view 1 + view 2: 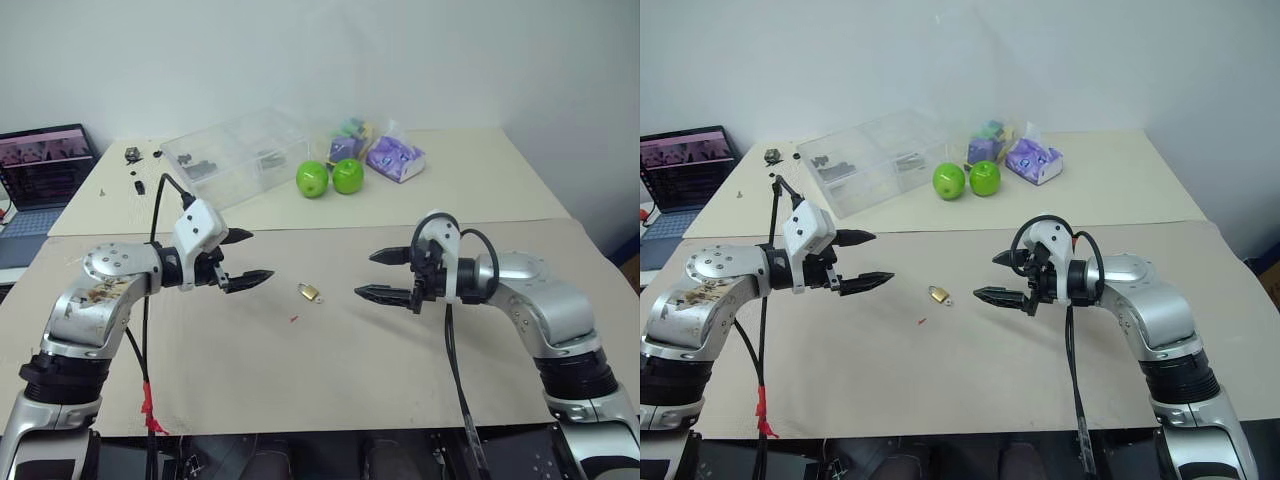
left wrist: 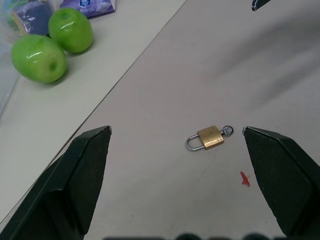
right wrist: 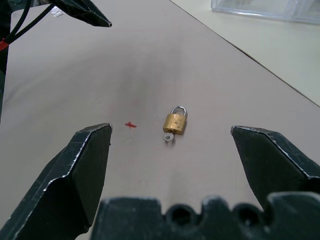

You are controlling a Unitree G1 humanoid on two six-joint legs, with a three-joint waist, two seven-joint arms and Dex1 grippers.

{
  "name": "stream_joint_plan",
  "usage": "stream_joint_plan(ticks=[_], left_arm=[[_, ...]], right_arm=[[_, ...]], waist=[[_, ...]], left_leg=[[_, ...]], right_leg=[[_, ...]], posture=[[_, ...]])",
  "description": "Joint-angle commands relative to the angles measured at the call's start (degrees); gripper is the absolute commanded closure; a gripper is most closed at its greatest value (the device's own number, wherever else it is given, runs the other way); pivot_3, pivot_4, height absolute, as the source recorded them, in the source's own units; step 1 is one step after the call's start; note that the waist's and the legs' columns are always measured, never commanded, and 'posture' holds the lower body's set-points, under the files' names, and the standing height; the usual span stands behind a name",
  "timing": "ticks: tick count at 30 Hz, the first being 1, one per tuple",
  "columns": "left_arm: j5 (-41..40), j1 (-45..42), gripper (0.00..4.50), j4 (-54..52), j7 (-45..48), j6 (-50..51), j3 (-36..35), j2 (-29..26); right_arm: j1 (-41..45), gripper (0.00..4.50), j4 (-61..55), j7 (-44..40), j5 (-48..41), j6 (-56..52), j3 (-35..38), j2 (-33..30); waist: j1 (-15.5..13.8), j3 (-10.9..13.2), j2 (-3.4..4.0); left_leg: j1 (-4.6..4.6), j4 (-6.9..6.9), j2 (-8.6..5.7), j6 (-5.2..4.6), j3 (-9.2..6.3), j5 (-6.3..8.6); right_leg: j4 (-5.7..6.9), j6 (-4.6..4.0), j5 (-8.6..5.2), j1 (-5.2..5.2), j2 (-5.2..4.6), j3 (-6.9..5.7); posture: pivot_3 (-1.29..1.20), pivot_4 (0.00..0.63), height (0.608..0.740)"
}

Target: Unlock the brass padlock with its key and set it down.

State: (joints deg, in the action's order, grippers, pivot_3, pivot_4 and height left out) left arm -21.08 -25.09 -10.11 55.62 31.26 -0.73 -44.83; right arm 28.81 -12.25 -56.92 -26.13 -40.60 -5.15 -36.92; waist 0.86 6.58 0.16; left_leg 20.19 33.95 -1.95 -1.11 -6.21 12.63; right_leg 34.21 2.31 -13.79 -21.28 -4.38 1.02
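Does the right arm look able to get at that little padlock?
Probably yes: the padlock lies alone on the table, nothing between it and the open right gripper.

Beige tables point(image 1: 480, 190) against white wall point(image 1: 420, 50)

lab; laptop point(image 1: 45, 165), parts box point(image 1: 235, 150)

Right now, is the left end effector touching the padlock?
Apart. The left wrist view shows the padlock lying on the table, bare surface between it and both open fingers of the left end effector.
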Motion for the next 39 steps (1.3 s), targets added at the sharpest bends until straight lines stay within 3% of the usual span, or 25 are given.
stream_joint_plan(ticks=[1,7,15,24,39], left_arm=[[1.7,-0.57,0.0,1.72,-1.89,-4.63,-1.89,0.51],[8.75,3.36,0.0,7.74,-5.37,-13.24,-3.56,-2.59],[10.62,4.58,0.0,9.23,-3.76,-18.19,-3.12,-3.81],[9.31,4.18,0.0,8.79,-1.92,-17.03,-4.07,-4.21],[6.95,3.83,0.0,8.16,0.94,-14.41,-3.95,-4.37]], right_arm=[[-0.86,0.02,-0.35,3.67,-1.3,-0.21,3.05,1.87],[0.24,0.02,3.76,9.41,4.12,1.53,-1.59,6.59],[3.75,0.02,12.27,13.11,9.54,6.86,-5.81,14.22],[5.16,0.02,19.74,16.47,14.64,12.95,-7.89,21.06],[4.46,0.02,19.14,16.02,17.6,14.17,-13.94,27.09]], waist=[[-0.01,0.0,0.0],[0.41,-0.01,0.0],[-0.09,-0.01,0.0],[0.28,-0.02,0.0],[1.75,-0.04,-0.01]], left_leg=[[0.0,0.0,0.0,0.0,0.0,0.0],[-0.01,-0.05,0.01,0.0,0.09,0.0],[0.01,-0.05,-0.02,0.01,0.08,0.0],[0.01,-0.06,-0.01,0.01,0.2,0.0],[0.01,-0.08,0.07,0.0,0.34,0.0]], right_leg=[[0.0,0.0,0.0,0.0,0.0,0.0],[0.02,-0.12,0.07,-0.1,0.01,0.16],[0.02,-0.13,0.08,-0.13,-0.01,0.14],[0.6,-0.13,0.08,-0.53,-0.02,0.14],[0.82,-0.12,0.08,-0.8,0.02,0.11]], posture=[[0.0,0.15,0.74],[0.0,0.15,0.74],[0.0,0.15,0.74],[0.0,0.15,0.74],[0.0,0.15,0.74]])
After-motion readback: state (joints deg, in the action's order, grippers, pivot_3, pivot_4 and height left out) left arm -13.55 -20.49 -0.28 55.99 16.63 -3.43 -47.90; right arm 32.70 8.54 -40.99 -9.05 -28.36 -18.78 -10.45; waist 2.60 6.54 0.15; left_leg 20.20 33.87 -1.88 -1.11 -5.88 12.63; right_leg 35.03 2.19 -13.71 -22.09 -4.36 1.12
